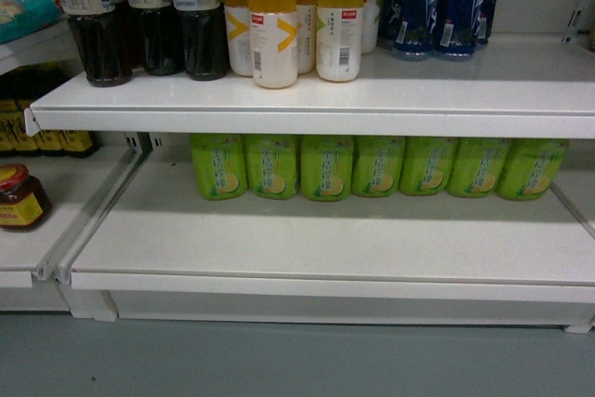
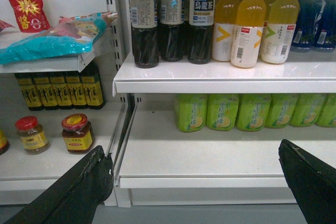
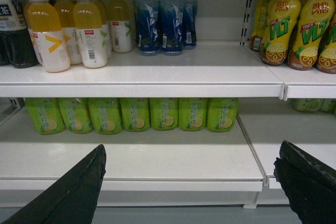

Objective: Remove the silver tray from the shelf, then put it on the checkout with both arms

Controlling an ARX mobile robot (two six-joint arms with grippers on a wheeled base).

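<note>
Both end effectors, left (image 2: 197, 182) and right (image 3: 191, 182), are hanging wide apart facing the shelf (image 1: 325, 239); green bottles (image 1: 372, 166) are lining its 12 o'clock edge. Can't spot the silver tray anywhere.

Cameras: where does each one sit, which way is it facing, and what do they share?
Head: on the robot, looking forward and slightly down at the shelf; no robot parts show.
Left wrist: on the left arm, facing the shelving's left part, jars included; left tool fingers frame the bottom corners, open.
Right wrist: on the right arm, facing the right part, yellow-label bottles included; right tool fingers likewise, open.
Shared: all show the orange bottles and green bottles.
</note>
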